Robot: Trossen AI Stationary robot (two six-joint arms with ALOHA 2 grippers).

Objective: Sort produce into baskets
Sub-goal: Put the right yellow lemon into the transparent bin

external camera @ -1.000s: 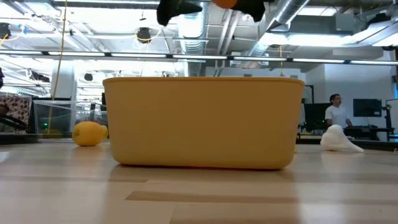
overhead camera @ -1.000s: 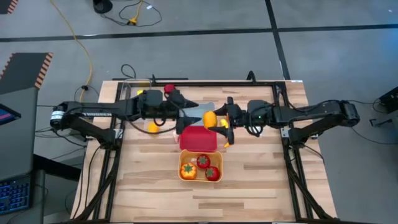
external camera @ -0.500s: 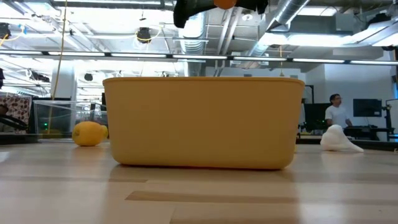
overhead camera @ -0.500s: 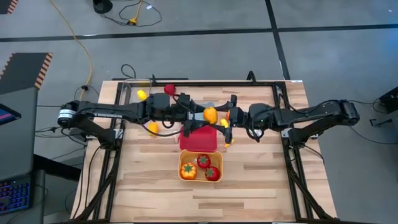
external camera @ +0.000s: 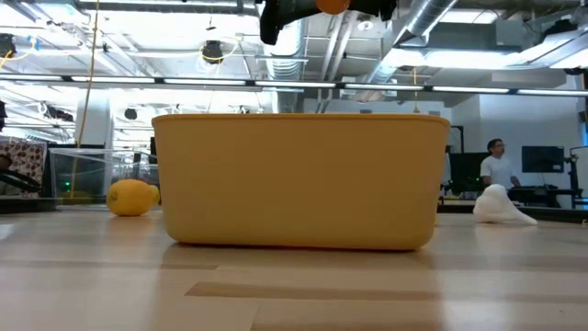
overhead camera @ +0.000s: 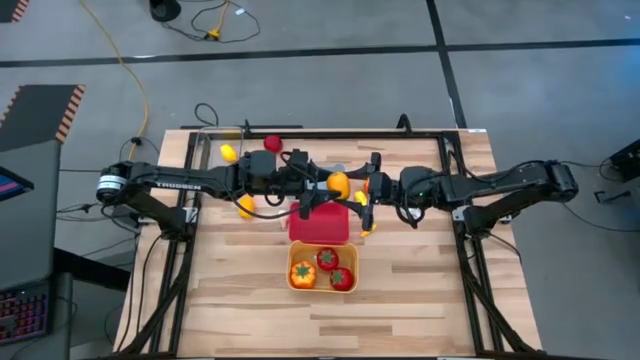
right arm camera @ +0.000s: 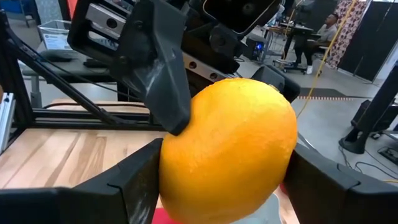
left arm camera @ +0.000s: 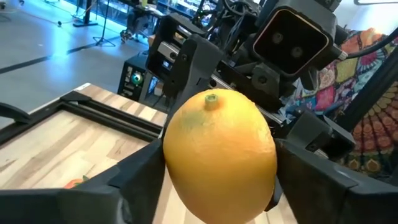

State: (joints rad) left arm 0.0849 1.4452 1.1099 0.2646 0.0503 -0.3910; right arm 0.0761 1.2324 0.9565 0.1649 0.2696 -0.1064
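Both grippers meet on one orange above the red tub.

The orange tub (overhead camera: 322, 268) sits nearest the table's front edge w/ 2 red tomatoes (overhead camera: 327, 259) and an orange green-stemmed veg (overhead camera: 303, 271) in it. Red tub (overhead camera: 318, 224) sits just behind it; can't tell what's inside, arms partly cover it. Left gripper (overhead camera: 322, 187) and right gripper (overhead camera: 357, 188) come in from opposite sides, and both have their fingers pressed on the same orange (overhead camera: 338, 184), held up in the air. A lemon (overhead camera: 245, 205) lies on the wood by the left arm, another yellow piece (overhead camera: 228, 152) and a red one (overhead camera: 272, 143) farther back.
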